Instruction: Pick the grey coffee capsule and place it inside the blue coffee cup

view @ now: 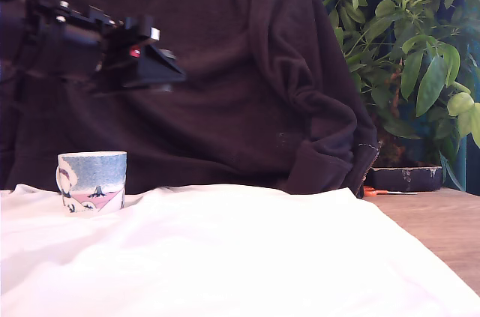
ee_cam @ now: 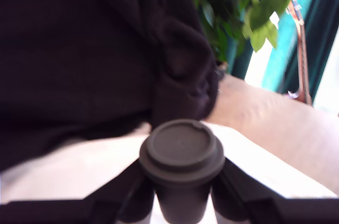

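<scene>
The blue coffee cup (view: 92,181), a light blue-and-white mug with a pink patch near its base, stands upright on the white cloth at the exterior view's left. My gripper (view: 166,71) hangs high above the cloth, up and slightly to the right of the cup in that view. In the wrist view, the grey coffee capsule (ee_cam: 181,168) sits between the two black fingers (ee_cam: 124,192), its flat lid facing the camera. The gripper (ee_cam: 183,203) is shut on the capsule's body. In the exterior view the capsule cannot be made out against the dark backdrop.
A white cloth (view: 225,257) covers the table, with bare wood (view: 442,227) at the exterior view's right. A dark fabric backdrop (view: 225,92) hangs behind. A leafy plant (view: 412,40) and a dark box (view: 405,178) stand at the right.
</scene>
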